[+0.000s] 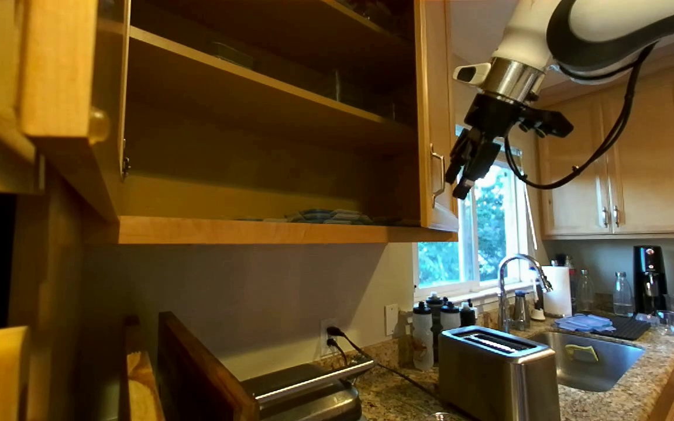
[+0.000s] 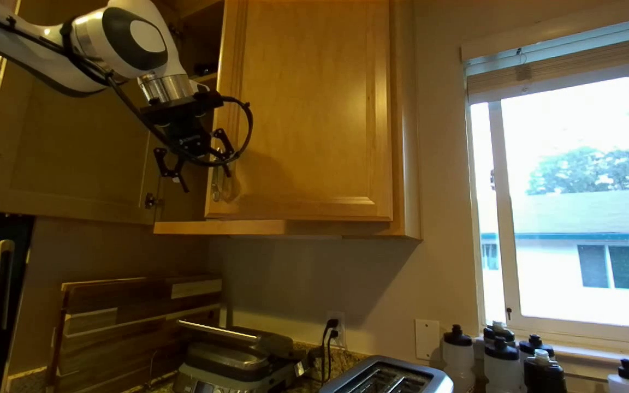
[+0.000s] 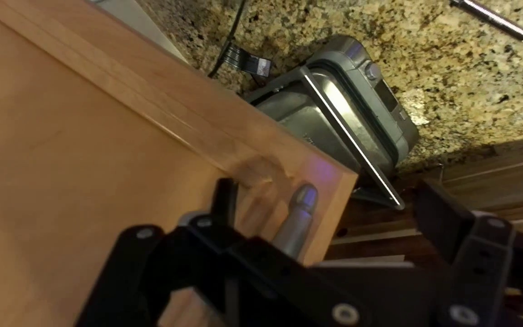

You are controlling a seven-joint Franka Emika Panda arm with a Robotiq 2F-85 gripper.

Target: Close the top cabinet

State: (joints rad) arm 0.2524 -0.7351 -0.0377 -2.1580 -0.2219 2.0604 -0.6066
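The top cabinet (image 1: 255, 231) is wide honey-coloured wood, its inner shelves showing in an exterior view. One door (image 2: 74, 136) is swung wide open, away from the window. The door nearest the window (image 2: 303, 109) looks partly open; its face fills much of the wrist view (image 3: 84, 136). Its metal handle (image 1: 442, 175) also shows in the wrist view (image 3: 295, 222). My gripper (image 2: 206, 183) is open and empty in front of this door's handle edge. In the wrist view the handle and door corner appear between the fingers (image 3: 329, 193); I cannot tell whether they touch.
Below the cabinet are a grill (image 3: 347, 104), upright wooden boards (image 2: 140, 322) and a toaster (image 1: 489, 374). Bottles (image 1: 423, 333) stand by the window. A faucet (image 1: 506, 292) and sink (image 1: 594, 374) lie beyond. Other wall cabinets (image 1: 653, 152) hang past the window.
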